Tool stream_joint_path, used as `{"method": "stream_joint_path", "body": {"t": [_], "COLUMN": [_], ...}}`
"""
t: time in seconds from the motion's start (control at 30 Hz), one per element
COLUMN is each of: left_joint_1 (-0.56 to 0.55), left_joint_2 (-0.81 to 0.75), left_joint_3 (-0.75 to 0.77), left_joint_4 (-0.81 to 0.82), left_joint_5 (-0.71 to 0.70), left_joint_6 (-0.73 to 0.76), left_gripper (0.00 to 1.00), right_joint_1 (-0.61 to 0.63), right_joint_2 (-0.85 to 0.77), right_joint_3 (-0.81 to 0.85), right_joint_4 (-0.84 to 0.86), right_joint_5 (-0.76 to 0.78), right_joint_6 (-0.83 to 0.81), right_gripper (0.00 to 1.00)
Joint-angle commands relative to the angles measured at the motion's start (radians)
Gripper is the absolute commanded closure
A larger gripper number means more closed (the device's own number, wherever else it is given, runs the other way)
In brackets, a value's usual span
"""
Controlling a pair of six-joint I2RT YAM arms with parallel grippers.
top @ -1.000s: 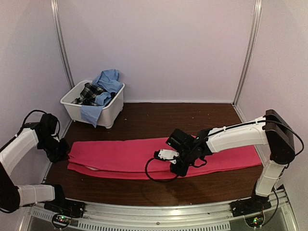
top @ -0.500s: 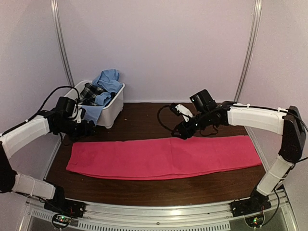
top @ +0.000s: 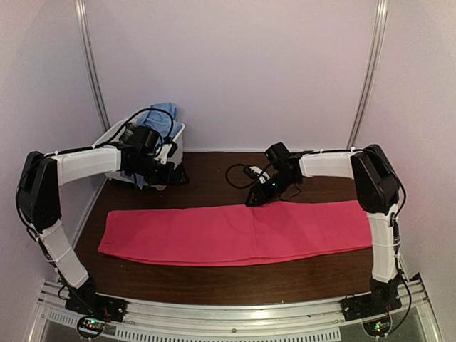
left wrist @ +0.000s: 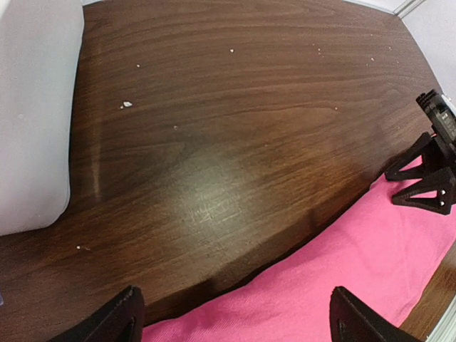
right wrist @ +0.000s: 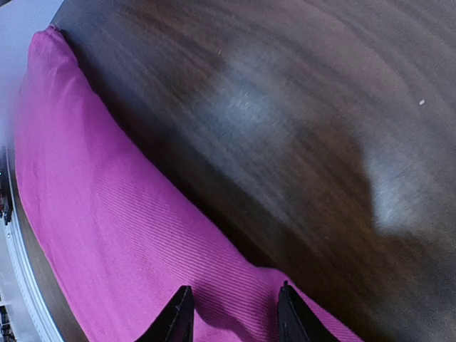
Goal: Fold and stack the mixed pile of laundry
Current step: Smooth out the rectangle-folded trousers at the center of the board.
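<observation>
A bright pink-red cloth (top: 242, 231) lies flat as a long folded strip across the table. Of the rest of the laundry pile, a light blue shirt (top: 162, 112) shows above the white tub (top: 112, 132). My left gripper (top: 178, 177) hovers in front of the tub, beyond the cloth's far edge. In the left wrist view it (left wrist: 239, 320) stands wide open and empty over the bare table. My right gripper (top: 255, 198) sits at the cloth's far edge near the middle. Seen from the right wrist (right wrist: 235, 317), its jaws stand apart over a small ridge of cloth (right wrist: 107, 235).
The tub wall (left wrist: 32, 107) fills the left of the left wrist view. The right gripper's fingers (left wrist: 434, 194) show at that view's right edge. Dark wooden tabletop (top: 214, 174) lies behind the cloth, with walls close on three sides.
My left gripper opened, let go of the cloth's left end and swung up to the tub. The right gripper left the cloth's middle for its far edge. The cloth now lies smoother.
</observation>
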Motion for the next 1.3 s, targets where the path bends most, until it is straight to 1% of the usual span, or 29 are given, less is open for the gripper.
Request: {"method": "stream_joint_path", "body": {"t": [0.0,0.1,0.17,0.23,0.3,0.33,0.37,0.47,0.53,0.6,0.7,0.77,0.8,0.83,0.9,0.97,1.07,1.17,1.2,1.27], "left_joint_1": [-0.003,-0.004,-0.008,-0.021,-0.047,-0.069,-0.084,-0.112,-0.116,-0.116,-0.121,-0.132,-0.140,-0.147,-0.161,-0.183,-0.197,-0.198,-0.198,-0.198], "left_joint_2": [0.031,0.045,0.058,0.068,0.078,0.084,0.088,0.093,0.088,0.087,0.096,0.110,0.118,0.133,0.175,0.209,0.274,0.348,0.362,0.370], "left_joint_3": [0.060,0.071,0.074,0.073,0.073,0.073,0.069,0.042,0.006,-0.009,0.000,0.019,0.029,0.047,0.099,0.130,0.164,0.201,0.201,0.186], "left_joint_4": [0.038,0.042,0.042,0.042,0.043,0.043,0.044,0.070,0.114,0.141,0.151,0.136,0.129,0.109,0.056,0.021,-0.008,-0.067,-0.076,-0.078], "left_joint_5": [0.035,0.052,0.067,0.076,0.068,0.059,0.047,0.015,0.009,0.029,0.063,0.062,0.068,0.066,0.086,0.084,0.142,0.225,0.268,0.312], "left_joint_6": [0.020,0.027,0.040,0.051,0.072,0.087,0.100,0.112,0.097,0.085,0.083,0.102,0.116,0.129,0.158,0.184,0.207,0.235,0.247,0.258], "left_gripper": [0.09,0.12,0.16,0.20,0.25,0.27,0.30,0.44,0.46,0.46,0.47,0.45,0.42,0.34,0.28,0.20,0.11,0.11,0.13,0.20], "right_joint_1": [0.029,0.055,0.072,0.094,0.117,0.135,0.153,0.217,0.278,0.327,0.392,0.430,0.446,0.463,0.490,0.518,0.546,0.552,0.552,0.553], "right_joint_2": [-0.028,-0.090,-0.123,-0.147,-0.163,-0.182,-0.207,-0.274,-0.289,-0.290,-0.279,-0.266,-0.254,-0.240,-0.211,-0.196,-0.189,-0.183,-0.180,-0.178], "right_joint_3": [-0.022,-0.095,-0.140,-0.181,-0.209,-0.238,-0.291,-0.388,-0.427,-0.461,-0.514,-0.555,-0.572,-0.583,-0.598,-0.625,-0.659,-0.680,-0.686,-0.697], "right_joint_4": [-0.044,-0.024,-0.009,0.012,0.027,0.053,0.093,0.198,0.250,0.293,0.360,0.415,0.444,0.461,0.489,0.557,0.642,0.682,0.689,0.705], "right_joint_5": [-0.126,-0.135,-0.138,-0.098,-0.027,0.028,0.086,0.292,0.471,0.624,0.810,0.909,0.951,0.991,1.074,1.159,1.228,1.263,1.271,1.289], "right_joint_6": [-0.057,-0.086,-0.103,-0.107,-0.111,-0.112,-0.116,-0.138,-0.171,-0.207,-0.253,-0.287,-0.301,-0.312,-0.329,-0.355,-0.376,-0.390,-0.394,-0.399], "right_gripper": [0.63,0.69,0.74,0.82,0.94,0.98,1.00,1.00,1.00,1.00,1.00,1.00,1.00,1.00,1.00,1.00,1.00,1.00,1.00,1.00]}}
